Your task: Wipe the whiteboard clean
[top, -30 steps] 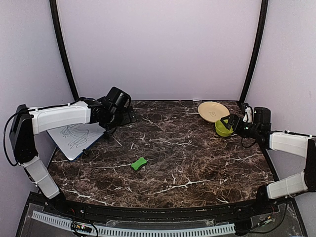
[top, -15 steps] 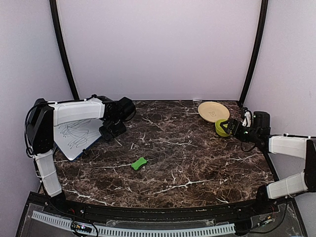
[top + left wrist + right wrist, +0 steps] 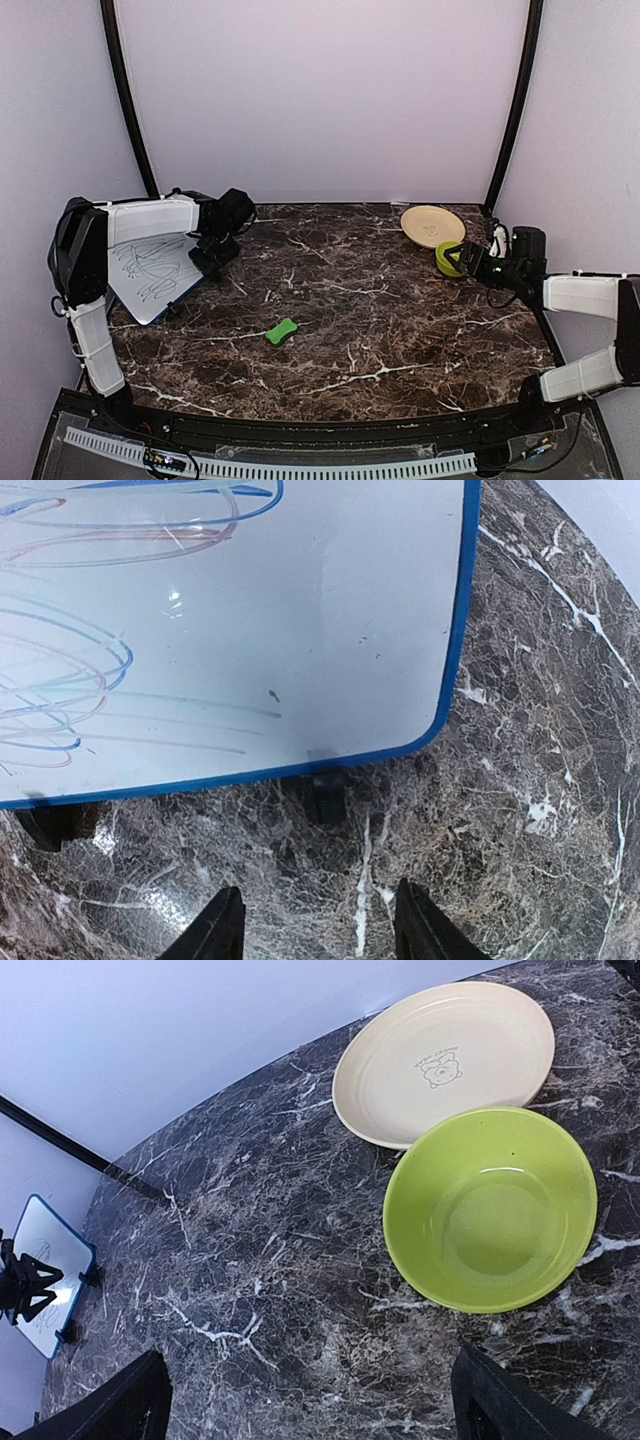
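Observation:
The whiteboard lies tilted at the table's left edge, blue-rimmed and scribbled with dark marker lines. In the left wrist view its lower right corner fills the top of the frame, with a small black foot under the rim. My left gripper hovers just off the board's right edge. It is open, with only marble between the fingertips. The green bone-shaped eraser lies on the table, apart from both grippers. My right gripper is wide open beside a green bowl.
A green bowl and a cream plate sit at the back right, the bowl overlapping the plate's near edge. Black frame posts stand at both back corners. The whiteboard shows small at the far left of the right wrist view.
My left arm has drawn back to the left, closer to the board's right edge, and its jaws have narrowed. The right gripper has barely shifted.

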{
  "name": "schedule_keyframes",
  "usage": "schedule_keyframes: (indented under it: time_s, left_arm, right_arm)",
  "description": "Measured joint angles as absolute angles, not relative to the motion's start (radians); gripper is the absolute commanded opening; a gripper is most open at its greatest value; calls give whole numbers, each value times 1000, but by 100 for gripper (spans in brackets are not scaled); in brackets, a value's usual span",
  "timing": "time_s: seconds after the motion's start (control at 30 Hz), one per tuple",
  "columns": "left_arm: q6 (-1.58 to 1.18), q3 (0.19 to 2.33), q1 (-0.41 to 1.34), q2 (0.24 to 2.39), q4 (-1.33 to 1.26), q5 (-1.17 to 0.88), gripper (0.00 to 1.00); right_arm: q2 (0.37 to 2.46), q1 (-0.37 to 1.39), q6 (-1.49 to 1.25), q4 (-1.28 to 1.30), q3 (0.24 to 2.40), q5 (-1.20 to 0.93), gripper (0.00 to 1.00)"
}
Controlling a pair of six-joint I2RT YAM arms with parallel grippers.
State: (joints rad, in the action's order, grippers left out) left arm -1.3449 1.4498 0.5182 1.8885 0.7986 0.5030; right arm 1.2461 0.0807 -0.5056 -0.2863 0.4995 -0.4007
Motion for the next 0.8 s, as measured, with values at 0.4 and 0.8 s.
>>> schedule_keyframes:
  time_s: [0.4, 0.8]
  left_arm:
    - [-1339, 1451, 508, 1977, 760, 506, 44]
    - [-1343, 1500, 482, 2055, 738, 506, 42]
  right_arm:
    - [1261, 81, -501, -292, 500, -405, 98]
    - [1281, 81, -491, -292, 500, -408, 99]
